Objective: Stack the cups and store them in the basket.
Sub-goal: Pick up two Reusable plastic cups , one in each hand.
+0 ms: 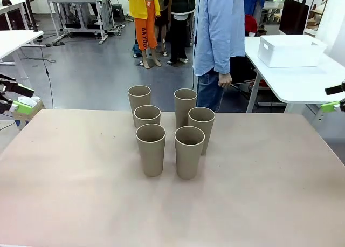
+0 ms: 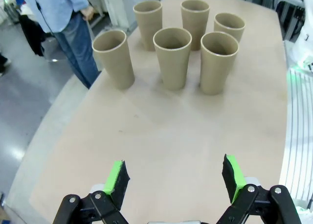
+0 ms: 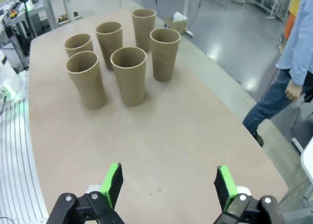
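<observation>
I see 6 cups (image 1: 150, 150) standing upright, mouths up, on the table (image 1: 81, 193). They form 2 rows of 3 that run from the table's middle toward its far edge. The cups stand close together, and none is nested in another.

The basket (image 1: 291, 50) sits on a second white table (image 1: 302, 85) beyond the far right corner of the table, well apart from the cups.

The left gripper (image 2: 176, 177) hangs raised at the table's left side. Its 2 green-padded fingers are spread wide, with bare table surface between them and nothing held. Its wrist view looks across the table at all 6 cups.

The right gripper (image 3: 168, 182) hangs raised at the table's right side. Its fingers are likewise spread wide and hold nothing. Neither gripper touches a cup.

A person (image 1: 218, 31) in a light blue shirt and jeans stands just past the table's far edge, one hand (image 1: 225, 80) hanging at the side, clear of the cups.
</observation>
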Robot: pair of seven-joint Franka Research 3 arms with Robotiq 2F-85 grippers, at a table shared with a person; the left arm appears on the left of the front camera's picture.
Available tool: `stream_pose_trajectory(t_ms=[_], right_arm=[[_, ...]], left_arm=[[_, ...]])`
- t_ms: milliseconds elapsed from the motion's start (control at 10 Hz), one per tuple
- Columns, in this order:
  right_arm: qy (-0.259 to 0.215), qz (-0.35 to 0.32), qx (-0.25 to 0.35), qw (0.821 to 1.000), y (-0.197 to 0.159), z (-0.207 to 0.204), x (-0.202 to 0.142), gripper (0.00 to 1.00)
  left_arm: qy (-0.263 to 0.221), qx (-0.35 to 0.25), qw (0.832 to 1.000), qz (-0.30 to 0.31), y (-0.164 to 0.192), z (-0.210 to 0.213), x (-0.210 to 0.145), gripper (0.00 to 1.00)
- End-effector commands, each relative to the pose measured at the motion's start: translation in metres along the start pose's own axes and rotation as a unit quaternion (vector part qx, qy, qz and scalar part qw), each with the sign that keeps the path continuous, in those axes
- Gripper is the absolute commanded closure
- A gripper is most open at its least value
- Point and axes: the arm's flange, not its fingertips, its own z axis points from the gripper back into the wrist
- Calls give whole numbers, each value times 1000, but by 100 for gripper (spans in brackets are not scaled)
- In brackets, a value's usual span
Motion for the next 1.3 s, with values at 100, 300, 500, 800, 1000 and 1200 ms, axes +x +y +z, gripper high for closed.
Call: stream_pose_trajectory(t_ms=[100, 300, 500, 800, 1000, 1200], right_arm=[[-35, 17, 22, 999, 39, -7, -35, 0], [-32, 14, 25, 999, 39, -7, -33, 0], [-30, 7, 25, 999, 2, 6, -15, 0], [-30, 7, 25, 999, 2, 6, -15, 0], [-30, 7, 25, 999, 2, 6, -15, 0], [-30, 7, 25, 999, 2, 6, -15, 0]], left_arm=[[-45, -3, 998, -33, -24, 8, 0, 0], [-47, -2, 999, -28, -31, 4, 6, 0], [-38, -3, 999, -23, -26, 9, 8, 0], [-38, -3, 999, -23, -26, 9, 8, 0], [-38, -3, 999, -23, -26, 9, 8, 0], [-38, -3, 999, -23, -26, 9, 8, 0]])
